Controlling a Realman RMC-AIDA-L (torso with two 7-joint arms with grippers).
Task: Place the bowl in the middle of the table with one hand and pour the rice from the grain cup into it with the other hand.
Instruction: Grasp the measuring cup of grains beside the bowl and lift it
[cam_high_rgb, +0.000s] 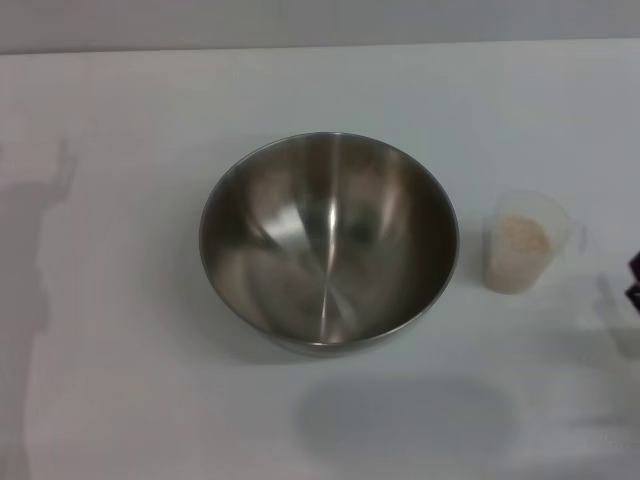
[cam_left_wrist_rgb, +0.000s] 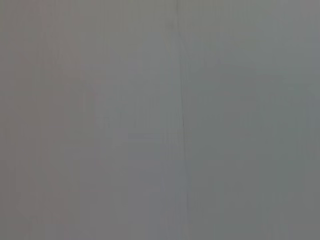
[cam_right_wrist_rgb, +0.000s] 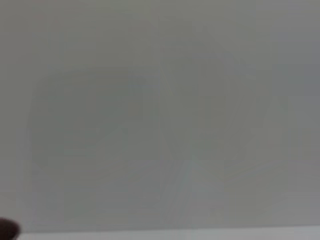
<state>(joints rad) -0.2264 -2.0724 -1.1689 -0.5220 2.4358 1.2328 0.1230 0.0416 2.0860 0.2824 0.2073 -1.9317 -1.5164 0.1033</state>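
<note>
On the white desk (cam_high_rgb: 120, 100) the bowl (cam_high_rgb: 328, 242) already sits about at the middle, upright and empty, its shiny inside bare of grain, so the step in hand looks to be the pour. To the right of the bowl, just beside it but not touching, stands the cup (cam_high_rgb: 524, 243), upright, holding rice (cam_high_rgb: 521, 238) up to perhaps half its height. A good pour would mean gripping the cup around its wall, lifting it clear of the bowl's rim, bringing the spout over the bowl's centre and tipping slowly so no grains scatter. Far right of the bowl, at the picture's edge, a dark sliver may be the right pincer (cam_high_rgb: 634, 280); whether it is spread or closed I cannot tell. The left pincer is out of sight.
</note>
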